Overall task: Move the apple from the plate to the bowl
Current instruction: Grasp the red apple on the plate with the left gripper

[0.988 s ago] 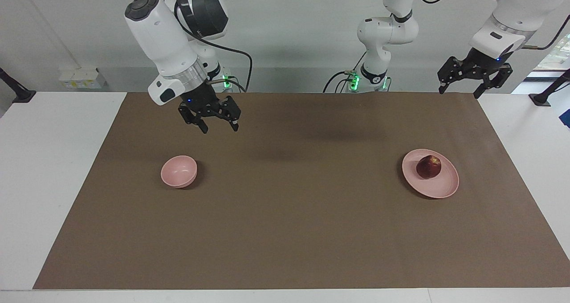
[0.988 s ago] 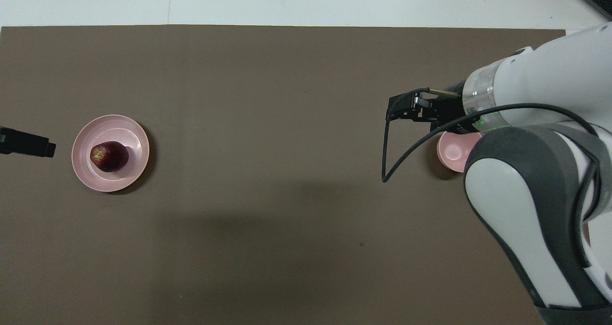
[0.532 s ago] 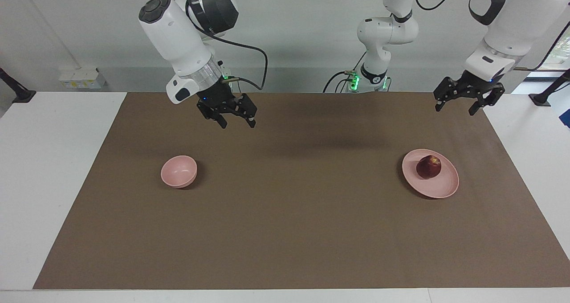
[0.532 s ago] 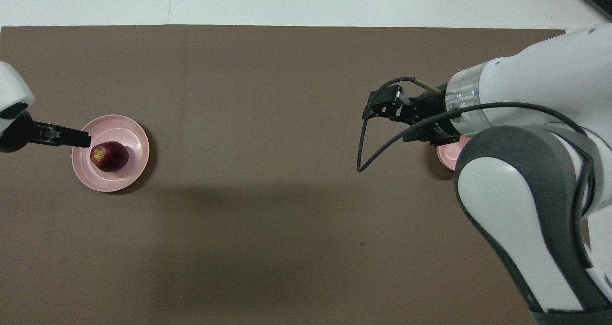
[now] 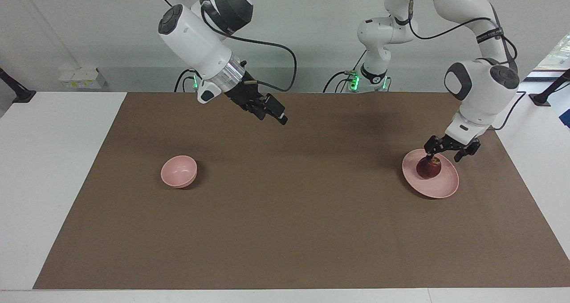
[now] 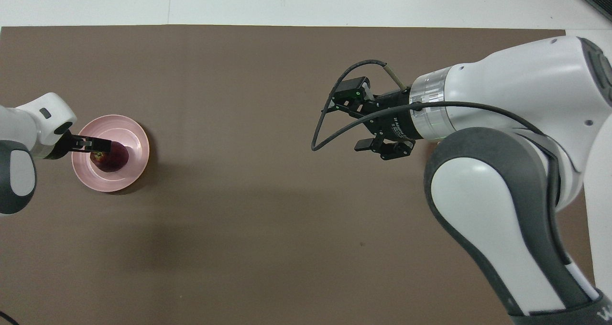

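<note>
so the left gripper point(image 5: 444, 155) is still coming down above the apple point(image 5: 429, 168) on the plate point(image 5: 441, 188), fingers spread. right gripper point(image 5: 272, 112) hangs open mid-table, bowl point(image 5: 178, 171) well off below it

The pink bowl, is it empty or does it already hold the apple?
Empty. The bowl shows only its bare pink inside; the apple is on the plate.

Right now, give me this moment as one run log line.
left gripper: open, coming down above apple on plate | right gripper: raised over mat, open | bowl: empty
</note>
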You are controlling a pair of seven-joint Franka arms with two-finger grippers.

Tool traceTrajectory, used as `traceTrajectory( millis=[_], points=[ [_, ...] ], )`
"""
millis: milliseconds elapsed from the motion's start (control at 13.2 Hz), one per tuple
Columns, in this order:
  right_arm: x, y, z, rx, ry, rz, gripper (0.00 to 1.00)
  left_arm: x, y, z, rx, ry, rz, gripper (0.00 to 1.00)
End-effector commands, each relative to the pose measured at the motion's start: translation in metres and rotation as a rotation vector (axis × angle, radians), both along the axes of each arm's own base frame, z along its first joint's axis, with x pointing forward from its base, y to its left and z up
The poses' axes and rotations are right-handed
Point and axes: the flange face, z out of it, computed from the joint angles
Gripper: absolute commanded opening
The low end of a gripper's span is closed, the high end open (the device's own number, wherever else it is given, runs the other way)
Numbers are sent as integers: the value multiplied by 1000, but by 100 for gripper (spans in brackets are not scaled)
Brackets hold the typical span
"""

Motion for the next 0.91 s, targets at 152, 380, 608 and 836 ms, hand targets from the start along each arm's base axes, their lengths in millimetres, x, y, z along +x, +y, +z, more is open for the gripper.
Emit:
traceTrajectory(
  millis=[152,380,608,836],
  points=[
    [8,7,-16,92,104,-97,100,-4,3,-24,-1,-12,1,100],
    [5,11,-15,92,127,-118,100,-18,5,-40,-4,21,5,100],
    [5,12,-17,89,132,-113,100,-16,-4,-39,-5,16,-8,25],
    [5,12,-17,89,132,-113,100,-6,2,-22,-1,-8,-6,0]
  ],
)
